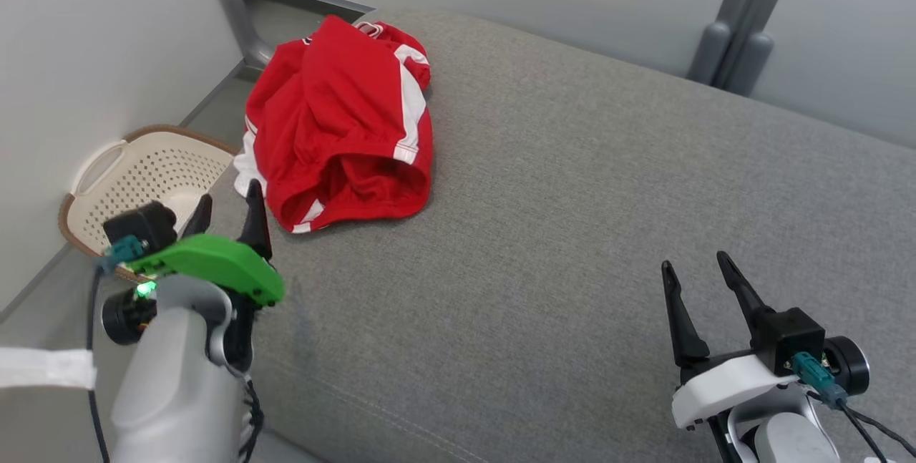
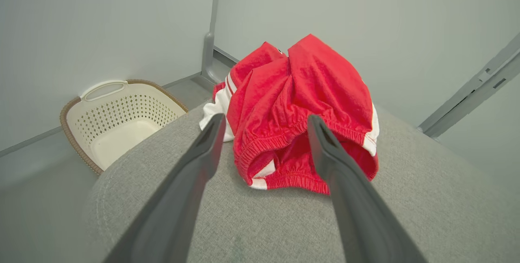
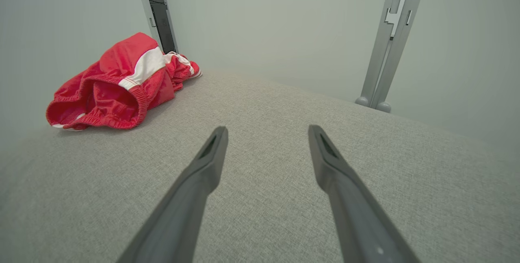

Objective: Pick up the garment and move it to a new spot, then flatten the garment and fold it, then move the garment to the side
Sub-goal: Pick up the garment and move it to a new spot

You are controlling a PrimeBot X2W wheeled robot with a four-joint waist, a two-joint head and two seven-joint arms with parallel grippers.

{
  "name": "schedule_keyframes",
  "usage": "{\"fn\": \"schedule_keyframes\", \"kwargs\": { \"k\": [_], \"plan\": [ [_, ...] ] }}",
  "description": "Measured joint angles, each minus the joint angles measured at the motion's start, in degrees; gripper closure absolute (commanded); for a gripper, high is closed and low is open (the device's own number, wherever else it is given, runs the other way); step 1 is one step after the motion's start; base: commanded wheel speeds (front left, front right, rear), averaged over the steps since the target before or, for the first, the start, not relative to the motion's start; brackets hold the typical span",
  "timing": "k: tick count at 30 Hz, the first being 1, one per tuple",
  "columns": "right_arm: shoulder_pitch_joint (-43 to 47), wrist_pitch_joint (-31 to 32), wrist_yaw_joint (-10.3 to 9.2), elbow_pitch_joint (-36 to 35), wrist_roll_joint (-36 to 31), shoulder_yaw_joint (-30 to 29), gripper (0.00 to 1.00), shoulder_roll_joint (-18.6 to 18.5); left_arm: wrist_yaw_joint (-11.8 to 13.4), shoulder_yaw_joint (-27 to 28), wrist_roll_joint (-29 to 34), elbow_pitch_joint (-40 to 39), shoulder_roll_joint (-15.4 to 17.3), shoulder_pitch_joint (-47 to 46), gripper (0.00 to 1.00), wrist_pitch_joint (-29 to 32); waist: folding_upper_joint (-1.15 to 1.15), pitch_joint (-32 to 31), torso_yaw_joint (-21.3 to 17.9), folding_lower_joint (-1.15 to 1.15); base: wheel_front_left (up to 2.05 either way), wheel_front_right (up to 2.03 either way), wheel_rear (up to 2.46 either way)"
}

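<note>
The garment [image 1: 343, 119] is a red pair of shorts with white stripes, lying crumpled near the far left end of a grey upholstered surface [image 1: 572, 234]. It also shows in the left wrist view as the garment [image 2: 300, 108] and in the right wrist view as the garment [image 3: 118, 84]. My left gripper [image 1: 227, 209] hovers open over the surface's left edge, just short of the garment's near hem. In the left wrist view my left gripper [image 2: 266, 120] frames the elastic waistband without touching it. My right gripper [image 1: 693, 262] stands open at the lower right, far from the cloth, and my right gripper [image 3: 267, 131] has nothing between its fingers.
A cream perforated basket [image 1: 136, 177] with a brown rim sits on the floor left of the surface, close beside my left arm. Pale walls and grey metal posts [image 1: 737, 26] stand behind. The grey surface stretches bare to the right of the garment.
</note>
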Motion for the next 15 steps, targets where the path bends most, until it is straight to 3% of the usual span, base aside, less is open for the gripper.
{"fn": "schedule_keyframes", "kwargs": {
  "k": [9,15],
  "plan": [
    [-1.79,0.00,0.03,-1.91,-5.52,-0.87,0.00,-0.03,-0.73,3.81,-8.15,11.11,2.35,-12.93,0.00,10.43,0.00,5.45,-6.00,0.00,0.00,0.00,0.00],
    [-2.15,0.01,0.04,-3.53,-6.81,-1.48,0.00,-0.04,-0.80,4.08,-8.72,14.45,4.74,-17.49,0.00,13.40,0.00,9.89,-10.65,0.00,0.00,0.00,0.00]
  ]
}}
